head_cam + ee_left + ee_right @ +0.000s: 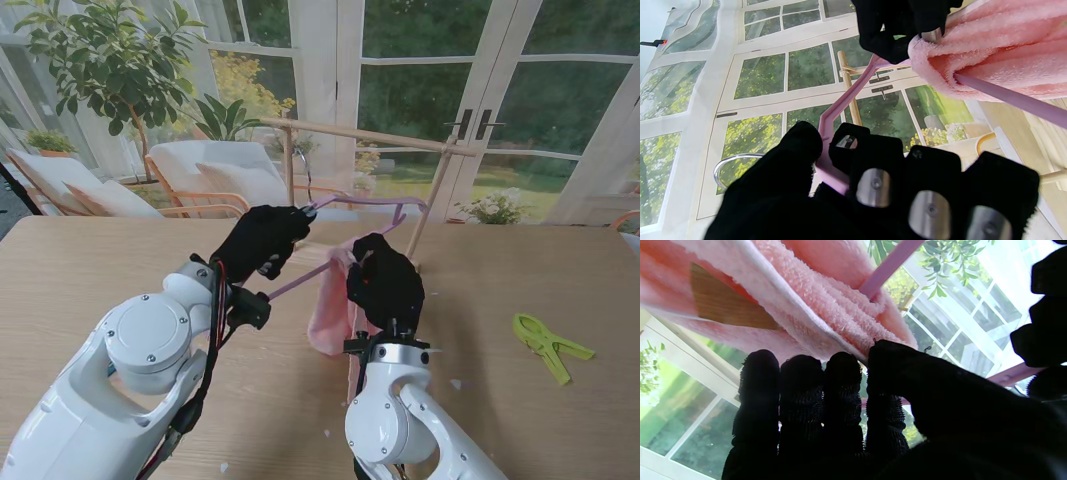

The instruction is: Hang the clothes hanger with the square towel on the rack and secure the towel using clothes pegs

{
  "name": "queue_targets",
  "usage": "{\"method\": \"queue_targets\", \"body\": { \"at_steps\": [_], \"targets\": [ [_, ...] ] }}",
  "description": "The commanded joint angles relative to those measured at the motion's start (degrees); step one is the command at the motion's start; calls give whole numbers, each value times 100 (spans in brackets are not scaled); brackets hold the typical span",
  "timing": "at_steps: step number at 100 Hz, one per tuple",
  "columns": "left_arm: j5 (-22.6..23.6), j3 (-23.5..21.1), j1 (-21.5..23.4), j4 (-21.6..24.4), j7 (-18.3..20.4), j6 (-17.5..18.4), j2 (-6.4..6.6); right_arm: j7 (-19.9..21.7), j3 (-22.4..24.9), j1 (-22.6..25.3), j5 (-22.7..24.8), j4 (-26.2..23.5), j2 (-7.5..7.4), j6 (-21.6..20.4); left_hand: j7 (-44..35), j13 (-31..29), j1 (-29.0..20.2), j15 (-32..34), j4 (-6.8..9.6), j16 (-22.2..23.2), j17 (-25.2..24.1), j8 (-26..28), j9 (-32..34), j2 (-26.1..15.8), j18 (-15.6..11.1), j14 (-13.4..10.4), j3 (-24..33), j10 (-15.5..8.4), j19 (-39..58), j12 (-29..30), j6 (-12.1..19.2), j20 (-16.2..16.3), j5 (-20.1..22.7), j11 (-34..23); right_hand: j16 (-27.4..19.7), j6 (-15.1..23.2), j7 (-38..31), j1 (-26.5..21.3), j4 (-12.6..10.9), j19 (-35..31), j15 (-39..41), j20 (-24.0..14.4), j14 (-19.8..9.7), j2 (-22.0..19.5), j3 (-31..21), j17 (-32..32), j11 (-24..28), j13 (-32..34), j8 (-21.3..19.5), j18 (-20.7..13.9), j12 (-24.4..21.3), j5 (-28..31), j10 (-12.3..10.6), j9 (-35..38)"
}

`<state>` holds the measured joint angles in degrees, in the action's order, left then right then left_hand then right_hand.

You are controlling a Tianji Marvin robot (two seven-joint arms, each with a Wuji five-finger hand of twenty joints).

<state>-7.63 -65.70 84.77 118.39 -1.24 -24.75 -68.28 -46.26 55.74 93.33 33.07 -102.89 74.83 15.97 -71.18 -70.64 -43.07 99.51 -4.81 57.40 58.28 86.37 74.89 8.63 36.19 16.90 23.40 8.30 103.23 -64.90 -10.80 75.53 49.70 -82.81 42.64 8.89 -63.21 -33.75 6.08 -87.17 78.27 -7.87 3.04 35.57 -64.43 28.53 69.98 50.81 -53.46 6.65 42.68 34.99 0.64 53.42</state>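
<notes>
A pink clothes hanger (pixel 364 203) is held up over the table, tilted, just in front of the wooden rack (pixel 370 135). My left hand (pixel 262 240) is shut on the hanger (pixel 831 116) near its neck, and the metal hook (pixel 730 163) sticks out past the thumb. A pink square towel (pixel 328 310) hangs bunched over the hanger's lower bar. My right hand (pixel 385 283) is closing on the towel (pixel 826 306), with its folds between thumb and fingers beside the bar (pixel 887 268). One green clothes peg (pixel 548 345) lies on the table to the right.
The rack's slanted top bar and its two posts (pixel 848 86) stand at the table's (pixel 90 270) far edge. Behind it are glass doors, a chair and a plant. Small white scraps lie on the wood near my right arm.
</notes>
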Motion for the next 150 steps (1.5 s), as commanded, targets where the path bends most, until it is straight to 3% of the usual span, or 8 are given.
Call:
{"method": "queue_targets", "body": {
  "at_steps": [1, 44, 101, 119, 126, 138, 146, 150],
  "targets": [
    [-2, 27, -18, 24, 57, 0, -42, 60, -51, -21, 75, -124, 24, 7, -170, -167, -5, 766, -57, 213, 71, 240, 230, -62, 274, -35, 204, -300, 1674, 11, -235, 140, 369, -183, 118, 50, -95, -226, 3, -252, 186, -3762, -148, -208, 89, -31, 211, 108, 38, 3, 99, -54, 84, 119],
    [-118, 120, -112, 67, -5, -230, -89, 651, -637, -377, 806, -214, -181, 81, -161, -167, -34, 765, -60, 207, 72, 244, 230, -104, 267, -36, 158, -300, 1674, 11, -244, 135, 339, -183, 273, 17, 138, -222, -102, -577, 407, -3853, -81, 83, -49, 304, 227, 521, 220, 83, 366, 353, 137, 554],
    [-454, 66, -290, 179, -181, -502, -183, 1208, -1178, -355, 520, -62, -243, -573, -163, -166, -77, 765, -57, 205, 72, 257, 230, -146, 272, -25, 76, -297, 1674, 12, -243, 125, 311, -175, 236, -235, 165, -160, -109, -691, 371, -3822, -31, 228, -283, 478, 119, 710, 163, 148, 441, 457, 92, 728],
    [-525, 55, -330, 199, -225, -568, -206, 1339, -1289, -371, 543, 18, -280, -720, -162, -166, -86, 764, -56, 205, 72, 258, 230, -148, 272, -24, 60, -297, 1674, 11, -244, 123, 311, -175, 195, -260, 191, -109, -55, -698, 312, -3805, -36, 235, -283, 477, 23, 716, 257, 148, 393, 464, 65, 760],
    [-540, 49, -334, 207, -229, -586, -209, 1266, -1312, -388, 542, 85, -256, -743, -160, -167, -90, 764, -55, 205, 73, 259, 230, -146, 269, -25, 53, -297, 1674, 11, -244, 122, 303, -175, 116, -351, 252, -62, 22, -582, 161, -3726, -50, 141, -81, 463, -121, 668, 529, 110, 299, 395, -17, 723],
    [-538, 26, -338, 212, -227, -588, -206, 1237, -1237, -315, 656, 28, -301, -725, -159, -167, -94, 764, -53, 204, 74, 258, 230, -151, 267, -28, 47, -297, 1674, 11, -247, 119, 310, -174, 81, -677, 889, 877, 40, -225, -119, -3589, -96, 42, 202, 98, -327, 154, 1465, 9, 285, -56, -232, 111],
    [-522, 4, -347, 198, -228, -581, -204, 1281, -1131, -208, 751, -78, -356, -735, -158, -167, -94, 764, -53, 204, 74, 259, 230, -155, 266, -28, 41, -297, 1674, 11, -244, 118, 306, -174, 155, -623, 2020, 1359, -334, -84, -240, -3651, -102, -303, 490, -22, -425, -27, 1305, -2, 346, -41, -374, -119],
    [-516, -10, -348, 189, -226, -577, -203, 1271, -1078, -152, 791, -126, -374, -750, -158, -167, -101, 764, -52, 204, 74, 259, 230, -150, 266, -30, 40, -297, 1674, 11, -242, 117, 307, -174, 161, -506, 2346, 1446, -348, -19, -288, -3657, -90, -301, 607, -94, -460, -120, 1310, -4, 341, -139, -399, -233]
  ]
}}
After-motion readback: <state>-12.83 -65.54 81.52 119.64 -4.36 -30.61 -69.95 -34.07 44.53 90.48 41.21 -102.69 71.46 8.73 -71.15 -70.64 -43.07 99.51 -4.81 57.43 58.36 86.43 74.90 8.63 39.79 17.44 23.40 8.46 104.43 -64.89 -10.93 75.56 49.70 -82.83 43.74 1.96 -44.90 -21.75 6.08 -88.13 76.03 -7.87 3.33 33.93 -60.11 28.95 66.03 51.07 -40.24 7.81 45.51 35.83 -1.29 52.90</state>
